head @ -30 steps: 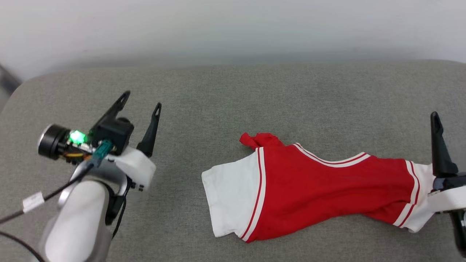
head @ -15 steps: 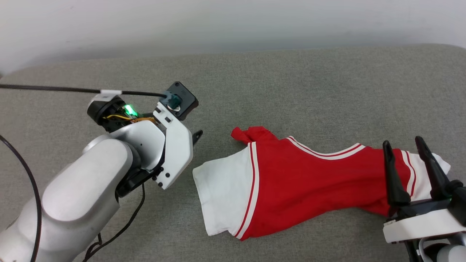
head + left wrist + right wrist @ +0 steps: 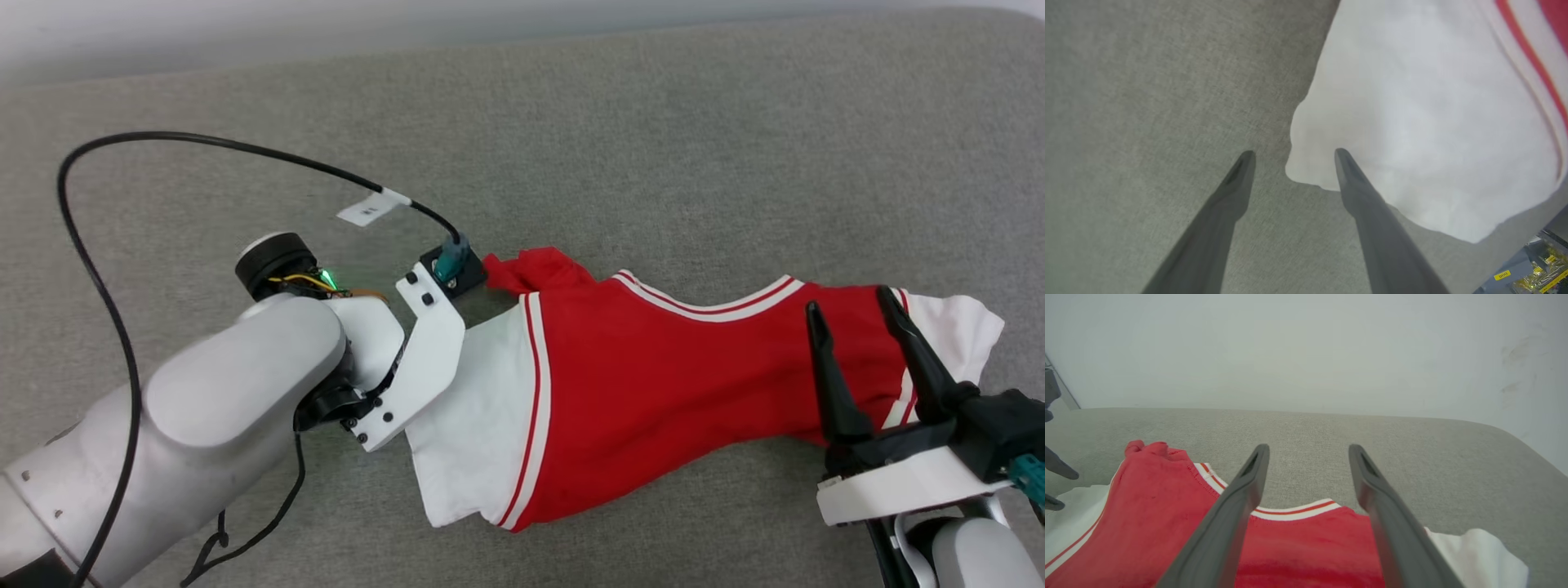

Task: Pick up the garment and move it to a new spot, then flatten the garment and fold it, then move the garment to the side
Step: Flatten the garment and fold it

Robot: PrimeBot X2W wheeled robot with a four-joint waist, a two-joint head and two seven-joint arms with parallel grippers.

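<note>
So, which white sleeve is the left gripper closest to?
The sleeve at the garment's left end in the head view: its corner sits between the fingers of the left gripper. The other sleeve lies by the right gripper.

One garment (image 3: 653, 392) with two white sleeves (image 3: 473, 408), one beside each end effector. Two of those: left end effector (image 3: 1292, 153), right end effector (image 3: 845, 298), two dark fingers (image 3: 1229, 196) apiece. One grey worktop (image 3: 653, 122). One black cable (image 3: 204, 143) with one white tag (image 3: 369, 208), by the left end effector's wrist.

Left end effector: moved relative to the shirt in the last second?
Yes. The left end effector has closed in rightward on the garment; its open fingertips now straddle a corner of the white sleeve.
</note>
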